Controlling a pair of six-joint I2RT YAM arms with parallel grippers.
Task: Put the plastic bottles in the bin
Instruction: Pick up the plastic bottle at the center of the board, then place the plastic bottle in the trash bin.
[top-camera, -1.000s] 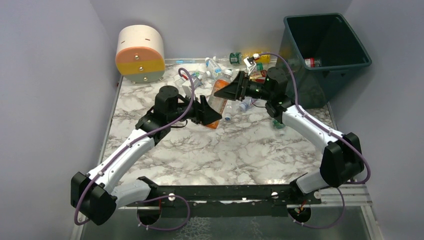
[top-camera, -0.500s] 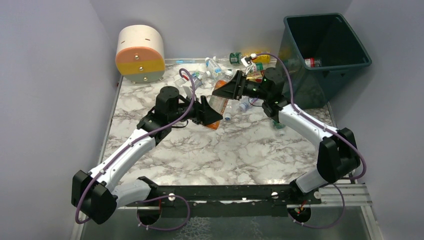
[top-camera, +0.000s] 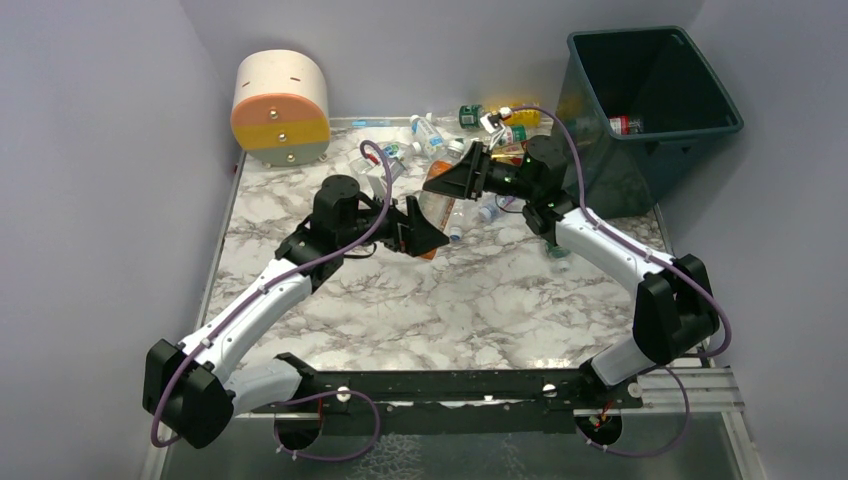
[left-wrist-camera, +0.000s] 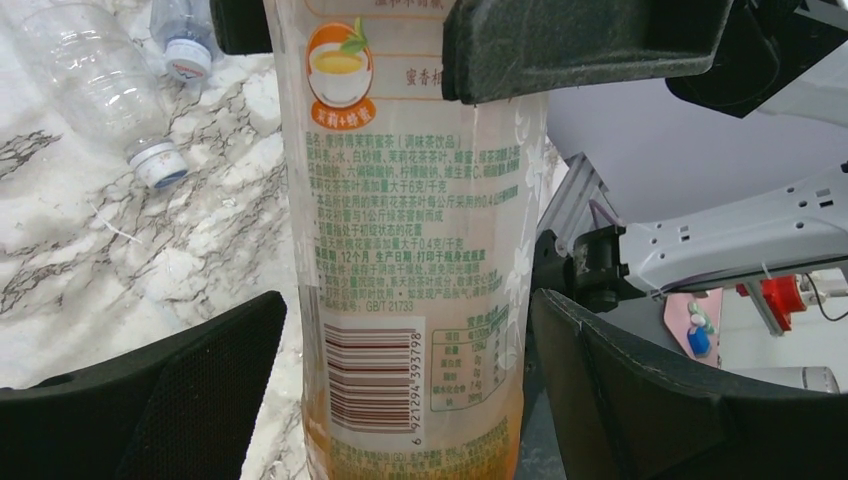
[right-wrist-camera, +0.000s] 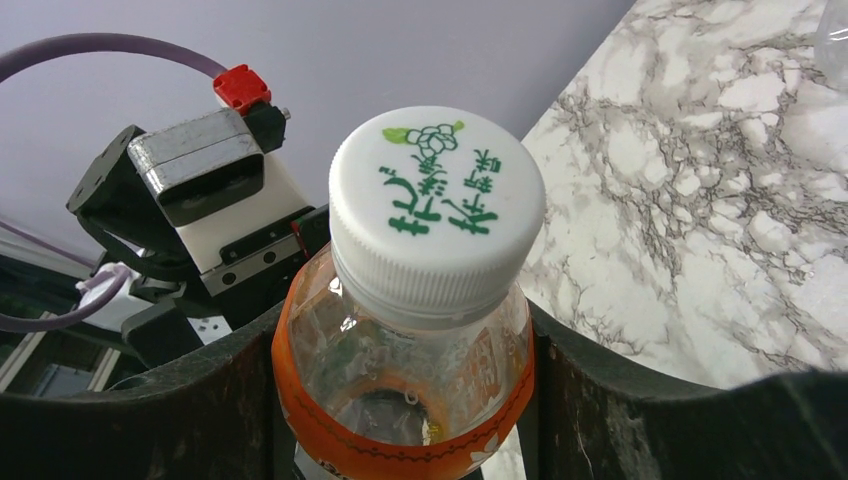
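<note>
1. The tea bottle (top-camera: 436, 200), clear plastic with an orange label and a white cap (right-wrist-camera: 437, 200), is held tilted over the marble table (top-camera: 480, 290), between the two arms and towards the back of the table.
2. The right gripper (top-camera: 452, 180) is clamped on the bottle's shoulder just under the cap, with a finger pressed against each side.
3. The left gripper (top-camera: 424, 236) is spread wide around the bottle's lower end. Its wrist view shows a gap between the left finger and the label, so it grips nothing.
4. The bin (top-camera: 640, 170), dark teal, stands at the far right corner, apart from the held bottle. One red-labelled bottle (top-camera: 625, 124) lies inside it.
5. More plastic bottles (top-camera: 430, 135) lie scattered along the back of the table, between the cream, orange and yellow drum (top-camera: 281, 107) and the bin.
</note>
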